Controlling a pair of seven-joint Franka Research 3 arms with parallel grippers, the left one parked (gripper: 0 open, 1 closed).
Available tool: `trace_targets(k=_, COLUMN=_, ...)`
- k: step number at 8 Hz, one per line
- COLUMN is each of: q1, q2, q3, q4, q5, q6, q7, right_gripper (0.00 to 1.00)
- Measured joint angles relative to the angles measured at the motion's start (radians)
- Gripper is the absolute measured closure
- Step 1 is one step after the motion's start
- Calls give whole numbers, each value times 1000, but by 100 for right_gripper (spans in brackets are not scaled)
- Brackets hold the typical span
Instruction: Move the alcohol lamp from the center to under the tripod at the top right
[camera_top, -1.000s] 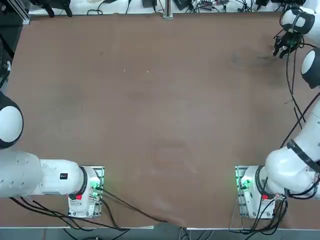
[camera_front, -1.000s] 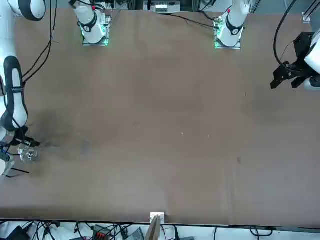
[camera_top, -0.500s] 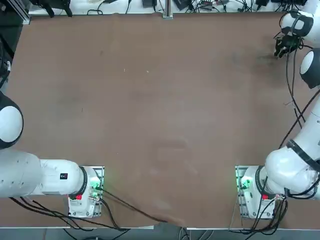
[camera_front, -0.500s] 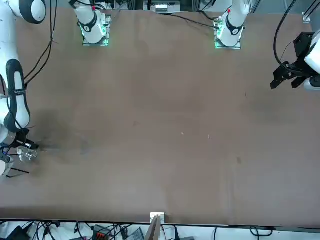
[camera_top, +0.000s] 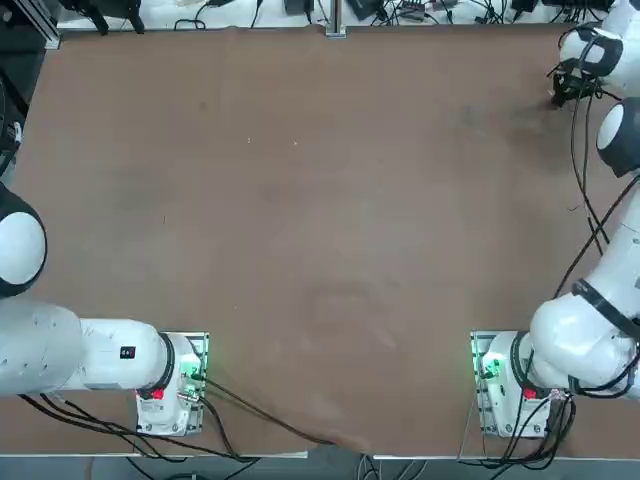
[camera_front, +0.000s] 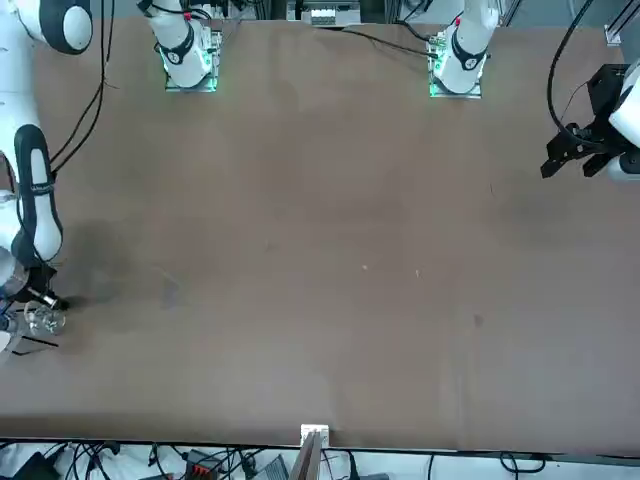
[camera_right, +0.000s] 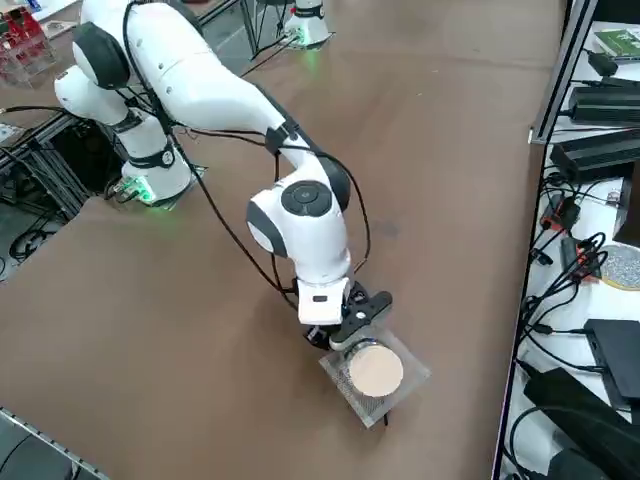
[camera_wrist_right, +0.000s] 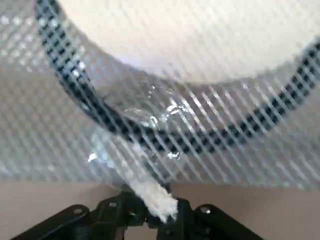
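My right gripper (camera_wrist_right: 150, 212) at the table's (camera_top: 320, 200) far right corner, fingers closed on the lamp (camera_wrist_right: 150, 150) by its white wick | lamp sits under the tripod (camera_right: 372, 375), blurred behind the mesh | tripod legs mostly hidden | lamp barely visible at front view's edge (camera_front: 42, 318)

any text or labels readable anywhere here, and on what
None can be read.
A small dark label on the parked left arm carries pale marks, too small to read.
No print shows on the alcohol lamp, the tripod or the right tool, which is shut on the alcohol lamp's wick.
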Motion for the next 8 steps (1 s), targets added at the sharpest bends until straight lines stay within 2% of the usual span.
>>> trace_targets(k=4, q1=10, q2=7, q3=6, q4=17, q5=4, q6=32, q7=111, right_gripper=97)
trace_targets(k=8, q1=11, q2=50, q3=4, q4=31, q5=4, q6=157, q7=151, right_gripper=97)
